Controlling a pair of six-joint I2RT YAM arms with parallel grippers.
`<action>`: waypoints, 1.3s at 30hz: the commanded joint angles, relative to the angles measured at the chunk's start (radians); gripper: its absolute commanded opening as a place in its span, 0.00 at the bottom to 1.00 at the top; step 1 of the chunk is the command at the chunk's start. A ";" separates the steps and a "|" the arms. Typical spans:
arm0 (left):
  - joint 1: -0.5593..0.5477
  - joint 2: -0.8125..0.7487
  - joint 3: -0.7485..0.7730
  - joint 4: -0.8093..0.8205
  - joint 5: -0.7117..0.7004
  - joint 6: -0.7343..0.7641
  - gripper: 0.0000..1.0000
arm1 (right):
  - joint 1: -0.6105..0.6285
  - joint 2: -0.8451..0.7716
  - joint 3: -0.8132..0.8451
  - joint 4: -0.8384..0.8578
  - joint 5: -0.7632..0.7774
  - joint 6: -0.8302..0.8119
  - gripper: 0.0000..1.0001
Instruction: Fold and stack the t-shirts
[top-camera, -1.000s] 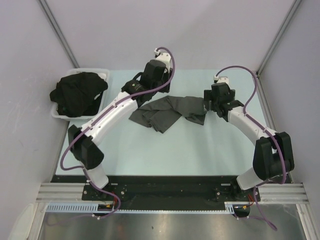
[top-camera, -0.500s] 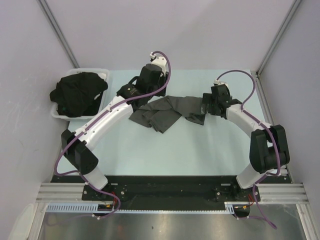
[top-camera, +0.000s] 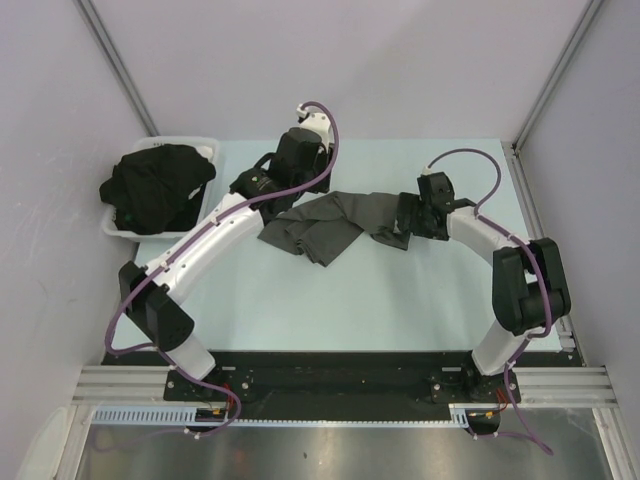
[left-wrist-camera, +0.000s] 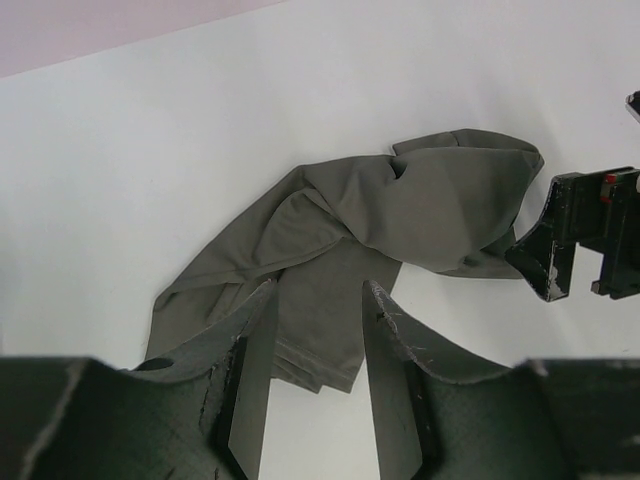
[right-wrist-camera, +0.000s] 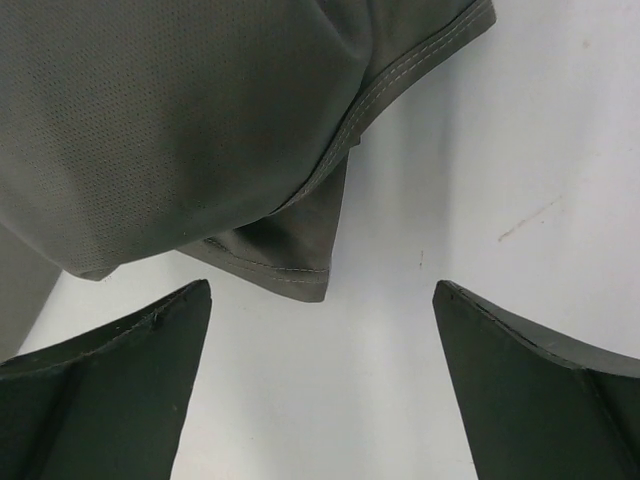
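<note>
A charcoal grey t-shirt (top-camera: 330, 222) lies crumpled in a long strip across the middle of the table. My left gripper (top-camera: 281, 196) hovers over its left part, open, and between the fingers I see the shirt's folded edge (left-wrist-camera: 320, 330) and bare table; nothing is gripped. At the shirt's right end my right gripper (top-camera: 405, 217) stands wide open (right-wrist-camera: 322, 292), low over the table, with a hemmed corner (right-wrist-camera: 290, 262) just ahead of its fingertips and not between them. Black t-shirts (top-camera: 157, 186) are heaped in the tray at the left.
The white tray (top-camera: 208, 147) sits at the table's back left corner. Grey walls with metal posts close in the back and sides. The light blue tabletop (top-camera: 340, 300) stretches in front of the shirt toward the arm bases.
The right arm has lowered its open gripper toward the shirt's right end. The left arm shifted slightly toward the front left. The shirt has not moved.
</note>
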 joint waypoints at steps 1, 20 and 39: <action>-0.003 -0.054 0.000 -0.005 -0.024 -0.011 0.44 | 0.012 0.018 0.037 -0.003 -0.036 0.021 0.98; -0.003 -0.038 0.059 -0.026 -0.018 0.026 0.44 | 0.033 0.100 0.037 -0.027 -0.053 0.047 0.91; -0.003 -0.068 0.032 -0.030 -0.026 0.029 0.44 | 0.048 0.136 0.017 0.001 -0.016 0.038 0.79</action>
